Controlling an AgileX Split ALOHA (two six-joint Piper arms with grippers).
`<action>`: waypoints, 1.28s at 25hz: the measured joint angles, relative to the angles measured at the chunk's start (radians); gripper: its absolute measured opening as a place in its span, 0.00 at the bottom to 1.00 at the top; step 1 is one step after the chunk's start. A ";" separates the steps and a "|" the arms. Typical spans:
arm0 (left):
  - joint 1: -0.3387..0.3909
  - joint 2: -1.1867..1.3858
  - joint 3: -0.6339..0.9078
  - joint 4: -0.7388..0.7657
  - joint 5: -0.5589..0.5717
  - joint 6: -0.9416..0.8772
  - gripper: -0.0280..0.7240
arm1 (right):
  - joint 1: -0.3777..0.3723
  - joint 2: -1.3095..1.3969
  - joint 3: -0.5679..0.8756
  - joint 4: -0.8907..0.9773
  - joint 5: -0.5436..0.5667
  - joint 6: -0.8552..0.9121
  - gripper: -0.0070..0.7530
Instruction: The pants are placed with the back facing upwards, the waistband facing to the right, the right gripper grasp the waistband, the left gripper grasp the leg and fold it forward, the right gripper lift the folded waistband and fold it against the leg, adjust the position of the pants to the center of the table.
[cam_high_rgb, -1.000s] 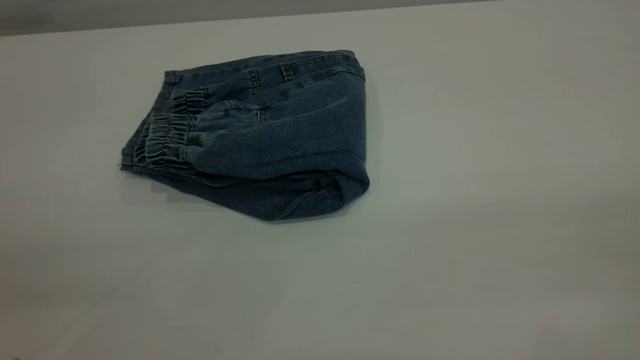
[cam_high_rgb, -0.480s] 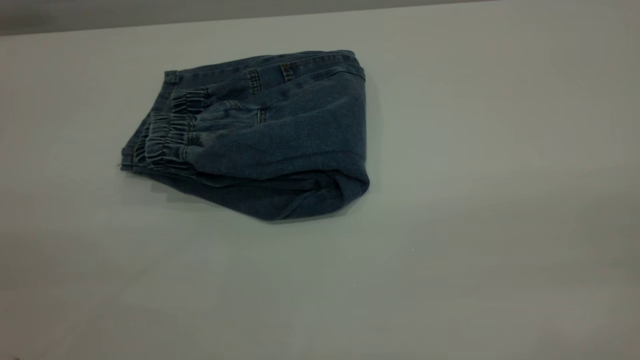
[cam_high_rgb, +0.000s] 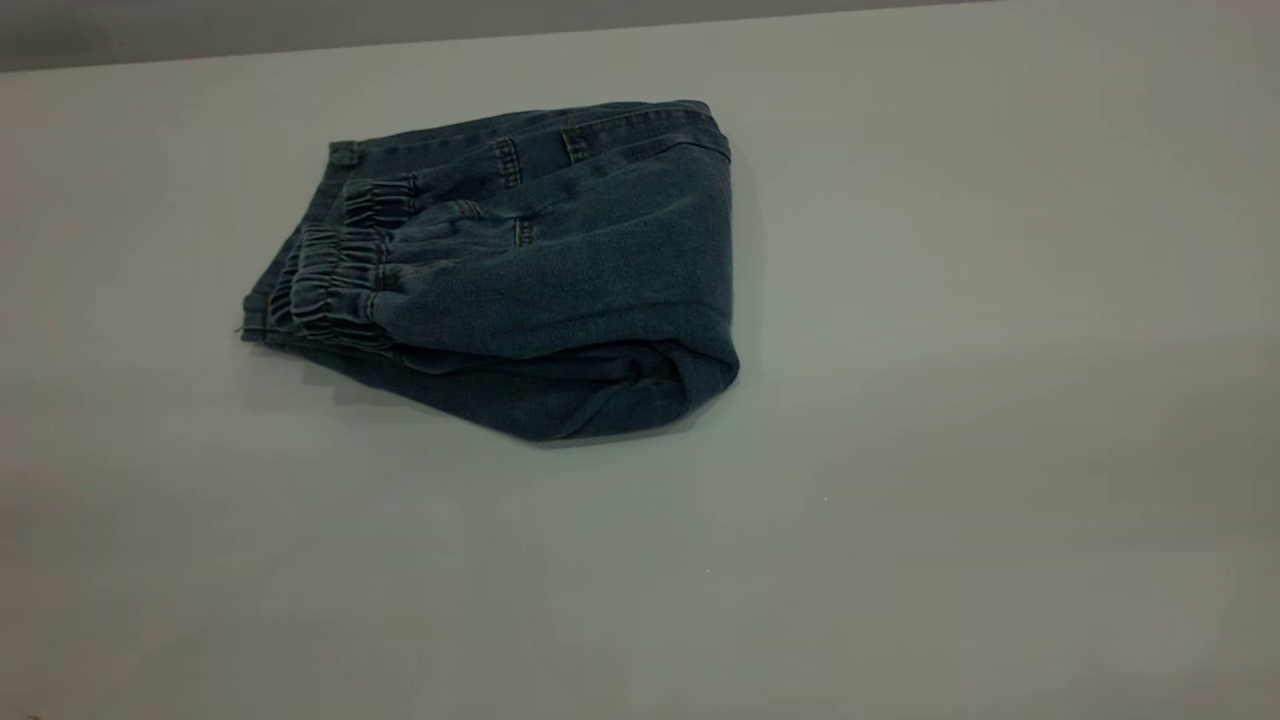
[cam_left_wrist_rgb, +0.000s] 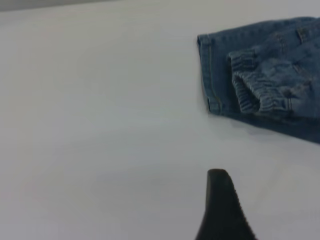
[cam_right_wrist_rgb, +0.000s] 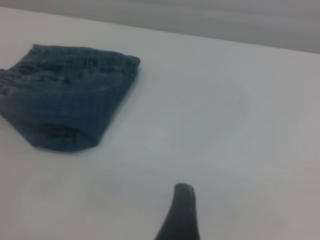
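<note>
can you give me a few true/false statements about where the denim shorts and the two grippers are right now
1. The denim shorts lie folded into a compact bundle on the table. True.
2. The right gripper is clamped on the waistband. False: it sits apart from the shorts, over bare table.
3. The gathered waistband lies on top of the bundle, at its left end in the exterior view. True.
4. The left gripper is touching the shorts. False: bare table separates them.
5. A second garment lies beside the shorts. False: only the shorts are on the table.
</note>
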 joint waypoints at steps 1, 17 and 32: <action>0.000 -0.014 0.000 0.000 0.000 0.000 0.59 | -0.005 0.000 0.000 0.000 0.000 0.000 0.78; -0.053 -0.025 -0.002 -0.003 0.002 0.000 0.59 | -0.027 0.000 0.000 0.011 0.000 -0.001 0.78; -0.053 -0.025 -0.002 -0.003 0.002 0.000 0.59 | -0.026 0.000 0.000 0.010 0.000 -0.001 0.78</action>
